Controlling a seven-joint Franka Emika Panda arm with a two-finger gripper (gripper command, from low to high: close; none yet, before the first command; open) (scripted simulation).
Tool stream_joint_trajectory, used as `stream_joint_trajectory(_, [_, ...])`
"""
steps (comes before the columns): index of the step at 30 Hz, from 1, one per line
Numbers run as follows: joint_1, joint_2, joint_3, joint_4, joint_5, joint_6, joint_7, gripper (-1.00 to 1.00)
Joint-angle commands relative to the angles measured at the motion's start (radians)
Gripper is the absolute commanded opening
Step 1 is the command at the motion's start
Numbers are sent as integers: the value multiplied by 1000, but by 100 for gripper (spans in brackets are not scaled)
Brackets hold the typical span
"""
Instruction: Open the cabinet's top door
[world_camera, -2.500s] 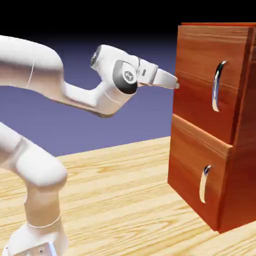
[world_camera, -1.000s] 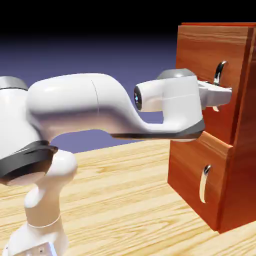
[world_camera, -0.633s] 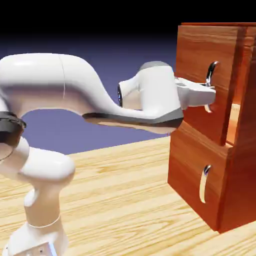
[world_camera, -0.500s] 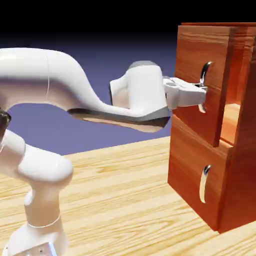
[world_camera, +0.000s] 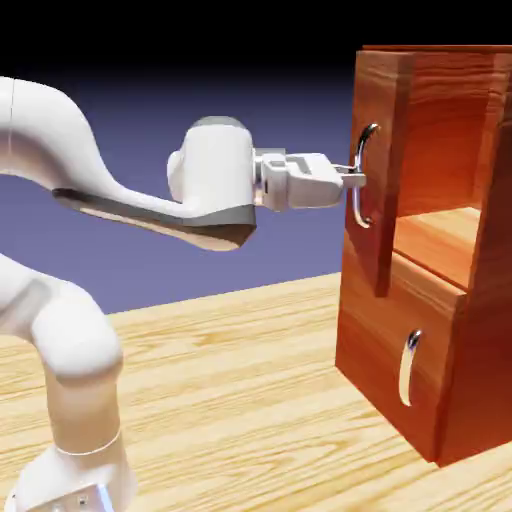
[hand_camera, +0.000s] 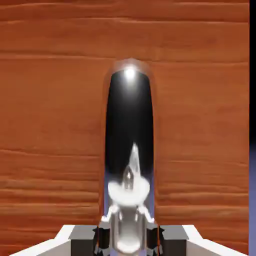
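Note:
The reddish-brown cabinet (world_camera: 480, 330) stands at the exterior view's right. Its top door (world_camera: 378, 110) is swung well out toward the arm, and the compartment's inner shelf (world_camera: 440, 235) shows behind it. My gripper (world_camera: 355, 178) is shut on the top door's curved silver handle (world_camera: 362, 175), about midway along it. In the hand view the handle (hand_camera: 129, 145) runs up the middle, large and mirror-dark, against the door's wood (hand_camera: 50, 125). My fingertips (hand_camera: 102, 235) press on the handle from both sides at the bottom edge.
The lower panel (world_camera: 385, 345) with its smaller silver handle (world_camera: 408, 367) is closed. The white arm (world_camera: 130, 200) reaches across from the exterior view's left above the light wooden table (world_camera: 240, 400). A strip of blue backdrop (hand_camera: 252, 150) shows past the door's edge.
My gripper has pulled back to the exterior view's left with the handle in it. The top door has swung from closed to about half open, showing the compartment inside.

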Motion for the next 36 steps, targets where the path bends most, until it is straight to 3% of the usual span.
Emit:
stream_joint_trajectory(1, [-36, -5, 35, -7, 25, 5, 4, -100])
stream_joint_trajectory(11, [-210, -159, 312, -126, 435, -92, -181, -100])
stream_joint_trajectory(21, [-159, -266, 571, -170, 870, -413, -366, -100])
stream_joint_trajectory(29, [-165, -222, 847, -60, 1163, -761, -409, -100])
stream_joint_trajectory(36, [-295, -124, 1100, 140, 1348, -1061, -408, -100])
